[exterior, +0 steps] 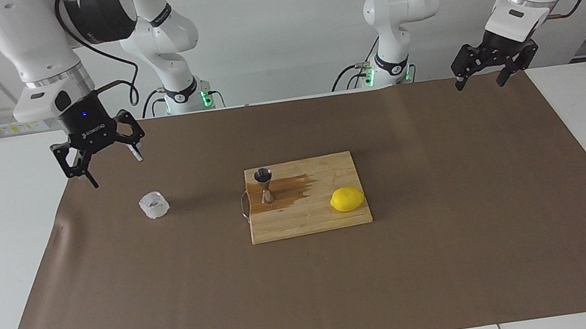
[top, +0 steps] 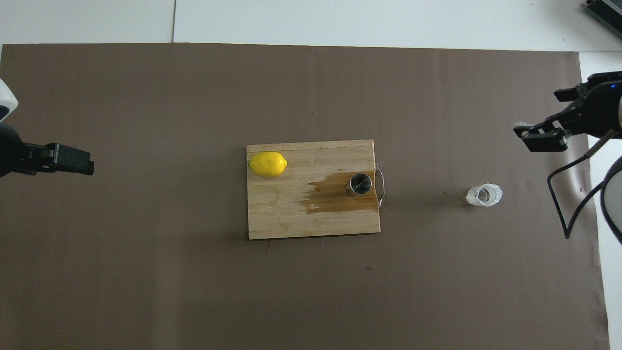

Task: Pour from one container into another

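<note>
The clear faceted glass tumbler (exterior: 153, 205) (top: 484, 195) stands upright on the brown mat, beside the cutting board toward the right arm's end of the table. The silver hourglass jigger (exterior: 264, 185) (top: 359, 184) stands upright on the board, at the edge next to the board's metal handle, in a dark wet stain. My right gripper (exterior: 117, 172) (top: 537, 113) is open and empty, raised over the mat's edge close to the tumbler, not touching it. My left gripper (exterior: 479, 84) (top: 90, 165) is open and empty, raised over the mat's edge at the left arm's end, waiting.
A wooden cutting board (exterior: 307, 223) (top: 291, 218) lies mid-table with a metal handle on the tumbler's side. A yellow lemon (exterior: 347, 199) (top: 267, 164) lies on it toward the left arm's end. The brown mat (exterior: 455, 256) covers most of the white table.
</note>
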Robot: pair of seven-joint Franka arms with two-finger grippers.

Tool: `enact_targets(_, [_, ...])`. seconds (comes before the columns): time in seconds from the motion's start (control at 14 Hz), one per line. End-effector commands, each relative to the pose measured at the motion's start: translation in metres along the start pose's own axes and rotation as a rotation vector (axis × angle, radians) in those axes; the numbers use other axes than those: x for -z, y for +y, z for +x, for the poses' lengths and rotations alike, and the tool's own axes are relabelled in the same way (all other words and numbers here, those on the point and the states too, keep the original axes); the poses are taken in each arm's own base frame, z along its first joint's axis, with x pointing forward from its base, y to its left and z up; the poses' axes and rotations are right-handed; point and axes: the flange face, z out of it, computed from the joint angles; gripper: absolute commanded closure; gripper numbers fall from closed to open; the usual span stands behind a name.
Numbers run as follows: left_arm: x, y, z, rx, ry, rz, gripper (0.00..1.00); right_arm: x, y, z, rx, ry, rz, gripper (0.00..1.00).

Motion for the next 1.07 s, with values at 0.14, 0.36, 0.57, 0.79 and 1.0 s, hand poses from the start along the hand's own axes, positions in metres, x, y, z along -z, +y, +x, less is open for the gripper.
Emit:
enact_targets(0.14, [0.001, -0.001, -0.004, -0.002, -0.003, -0.007, 0.00, 0.004, 0.004, -0.006, -0.438, -0.092, -0.006, 0.00])
enact_targets(0.36, [0.001, -0.001, -0.004, -0.002, -0.003, -0.007, 0.00, 0.024, -0.003, -0.016, -0.594, -0.190, -0.003, 0.00])
enact_targets(0.57, [0.001, -0.002, -0.004, 0.000, -0.003, -0.007, 0.00, 0.031, 0.000, -0.021, -0.605, -0.230, -0.001, 0.00])
enact_targets(0.79, [0.001, -0.002, -0.004, 0.000, -0.003, -0.007, 0.00, 0.030, 0.000, -0.030, -0.606, -0.290, -0.003, 0.00])
enact_targets(1.0, [0.001, -0.001, -0.004, -0.002, -0.003, -0.007, 0.00, 0.029, 0.005, -0.035, -0.616, -0.309, -0.003, 0.00])
